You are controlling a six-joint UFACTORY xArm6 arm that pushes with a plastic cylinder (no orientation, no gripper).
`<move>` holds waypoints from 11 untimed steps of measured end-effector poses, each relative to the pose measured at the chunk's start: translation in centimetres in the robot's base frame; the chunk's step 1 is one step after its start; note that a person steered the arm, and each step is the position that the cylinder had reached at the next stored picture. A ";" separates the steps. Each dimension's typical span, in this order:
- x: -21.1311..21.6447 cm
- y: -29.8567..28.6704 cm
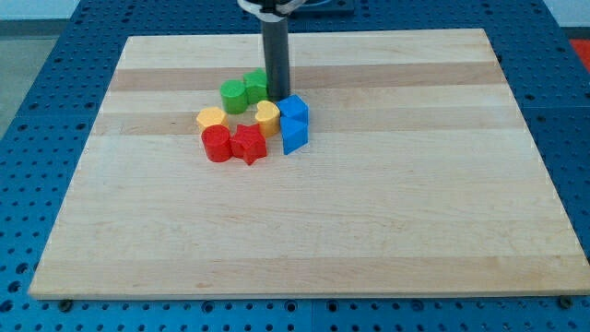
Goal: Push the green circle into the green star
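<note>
The green circle sits on the wooden board left of centre, near the view's top. The green star lies right against it on its right side, slightly higher in the view. The dark rod comes down from the view's top, and my tip rests on the board just right of the green star, touching or almost touching it. The tip stands above the yellow heart and left of the upper blue block.
A tight cluster lies below the green blocks: a yellow block, a red cylinder, a red star and a second blue block. The board's edge meets a blue perforated table on all sides.
</note>
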State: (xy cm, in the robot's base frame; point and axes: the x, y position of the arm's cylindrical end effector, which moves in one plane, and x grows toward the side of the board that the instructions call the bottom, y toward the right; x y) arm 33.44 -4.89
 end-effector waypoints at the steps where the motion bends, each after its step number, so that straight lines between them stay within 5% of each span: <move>1: -0.3 -0.2; 4: -5.3 -2.7; 6: -4.9 -6.8; 11: -4.8 -4.2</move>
State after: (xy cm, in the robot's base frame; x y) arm 28.65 -9.10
